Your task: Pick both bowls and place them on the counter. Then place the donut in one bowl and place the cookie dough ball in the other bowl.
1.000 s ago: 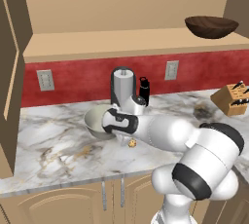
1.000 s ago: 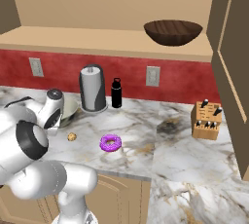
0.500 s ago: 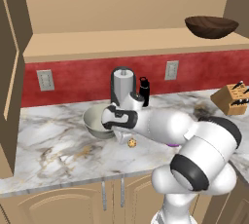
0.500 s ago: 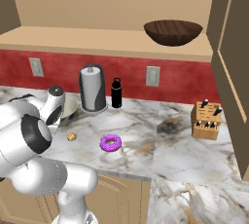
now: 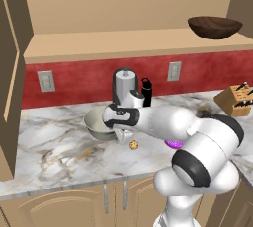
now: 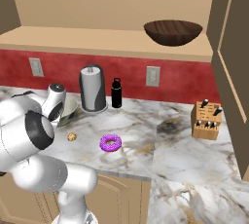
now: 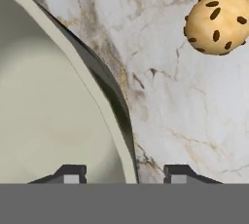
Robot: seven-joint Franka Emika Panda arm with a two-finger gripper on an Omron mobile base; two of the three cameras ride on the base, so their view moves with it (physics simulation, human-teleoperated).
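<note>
Hand view: hand (image 7: 124, 172) open, its fingertips straddling the rim of the grey-green bowl (image 7: 53, 116) on the marble bench (image 7: 170, 106). Cookie dough ball (image 7: 217, 22) lies just beside; purple donut (image 6: 111, 143) further right. Wooden bowl (image 6: 172, 32) on the shelf (image 6: 97, 43).

Arm low and outstretched, end effector (image 7: 125, 175) fingers parted, pointing down.

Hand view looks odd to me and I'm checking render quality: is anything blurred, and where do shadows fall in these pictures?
Hand view: sharp but very close, the grey-green bowl cropped, its outer wall a dark band along the rim; the dough ball is crisp. Left base view: soft, even light, faint shade under that bowl. Right base view: no glare, the wooden bowl casts no visible shadow on the shelf.
</note>
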